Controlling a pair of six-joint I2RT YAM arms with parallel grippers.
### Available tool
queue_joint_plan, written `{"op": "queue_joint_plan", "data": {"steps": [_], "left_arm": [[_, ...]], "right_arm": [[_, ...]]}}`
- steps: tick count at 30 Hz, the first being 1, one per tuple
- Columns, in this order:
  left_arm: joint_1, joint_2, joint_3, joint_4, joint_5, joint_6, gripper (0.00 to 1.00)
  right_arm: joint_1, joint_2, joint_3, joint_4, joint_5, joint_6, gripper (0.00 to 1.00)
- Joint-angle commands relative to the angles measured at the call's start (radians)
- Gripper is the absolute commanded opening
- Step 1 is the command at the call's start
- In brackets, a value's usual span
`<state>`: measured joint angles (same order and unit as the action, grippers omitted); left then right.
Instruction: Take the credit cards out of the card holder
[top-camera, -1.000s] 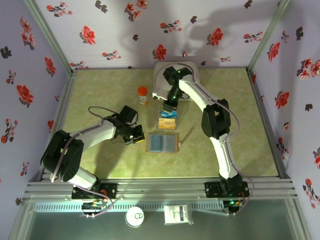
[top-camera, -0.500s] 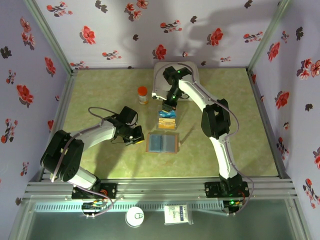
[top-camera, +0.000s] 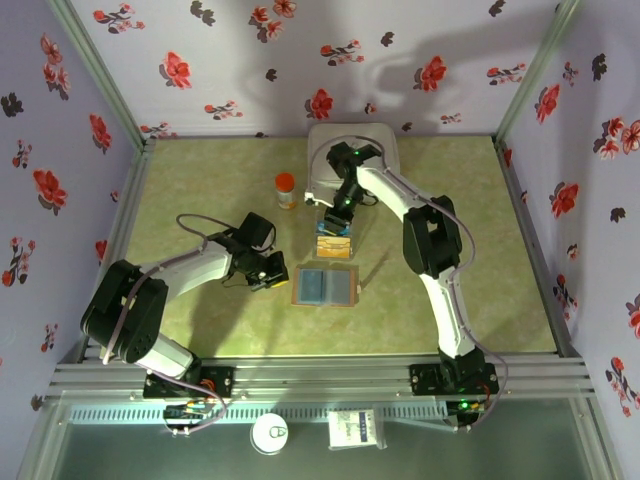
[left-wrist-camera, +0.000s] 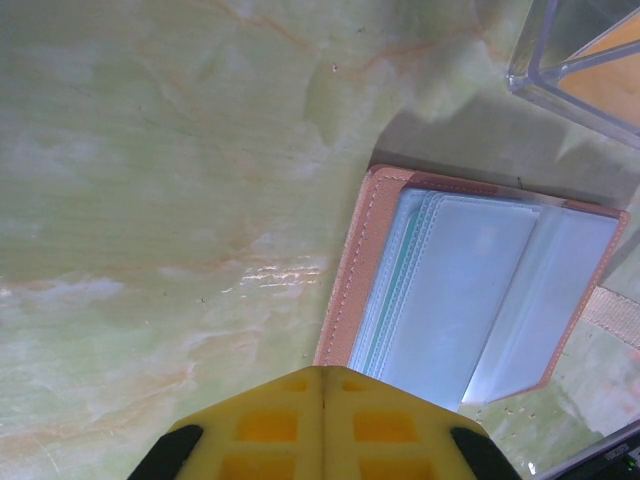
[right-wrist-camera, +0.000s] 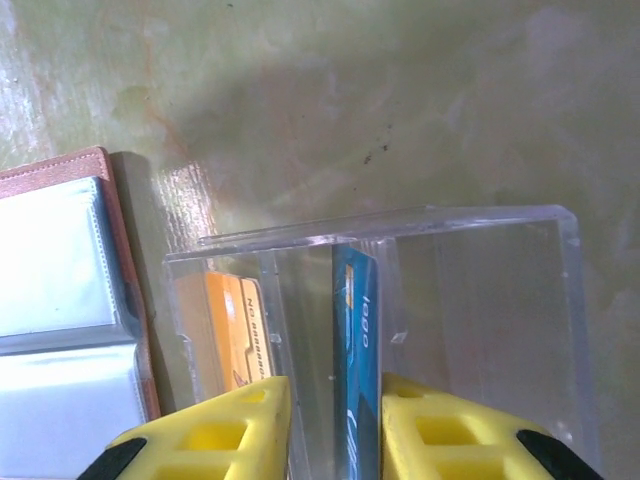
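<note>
The card holder (top-camera: 325, 287) lies open and flat on the table, brown-edged with blue-grey panels (left-wrist-camera: 480, 290); its corner also appears in the right wrist view (right-wrist-camera: 60, 300). My left gripper (top-camera: 272, 272) rests shut at its left edge (left-wrist-camera: 322, 375), holding nothing. My right gripper (top-camera: 340, 212) hangs open over a clear plastic box (top-camera: 335, 243). A blue credit card (right-wrist-camera: 357, 350) stands on edge inside the box between the fingers (right-wrist-camera: 335, 400), close to the right one. An orange credit card (right-wrist-camera: 235, 325) stands in the box's left compartment.
A small orange-capped bottle (top-camera: 286, 189) stands left of the clear box. A large white rounded case (top-camera: 385, 145) lies at the back behind the right arm. Flowered walls enclose the table on three sides.
My right gripper has opened from shut and let go of the blue card, which now stands in the clear box. The left arm has not moved.
</note>
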<state>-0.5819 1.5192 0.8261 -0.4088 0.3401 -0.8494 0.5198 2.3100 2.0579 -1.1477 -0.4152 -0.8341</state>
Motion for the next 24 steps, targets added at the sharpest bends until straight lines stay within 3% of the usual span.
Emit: {"op": "queue_joint_plan", "data": {"steps": [1,4,8,12,17,24], "left_arm": [[0.01,0.006,0.004,-0.016,0.004,0.024,0.05],[0.01,0.014,0.009,-0.014,0.007,0.031,0.05],[0.008,0.023,0.014,-0.01,0.019,0.041,0.05],[0.01,0.026,0.01,-0.009,0.02,0.051,0.05],[0.011,0.026,-0.002,0.008,0.023,0.044,0.05],[0.011,0.031,0.01,0.013,0.026,0.047,0.04]], "right_arm": [[-0.013,-0.094,-0.035,0.053,0.041,0.031,0.26],[-0.015,-0.127,-0.076,0.097,0.071,0.054,0.27],[-0.015,-0.147,-0.104,0.118,0.083,0.067,0.15],[-0.015,-0.136,-0.096,0.111,0.119,0.075,0.14],[-0.006,-0.133,-0.098,0.173,0.16,0.126,0.0],[0.017,-0.126,-0.136,0.231,0.208,0.17,0.0]]}}
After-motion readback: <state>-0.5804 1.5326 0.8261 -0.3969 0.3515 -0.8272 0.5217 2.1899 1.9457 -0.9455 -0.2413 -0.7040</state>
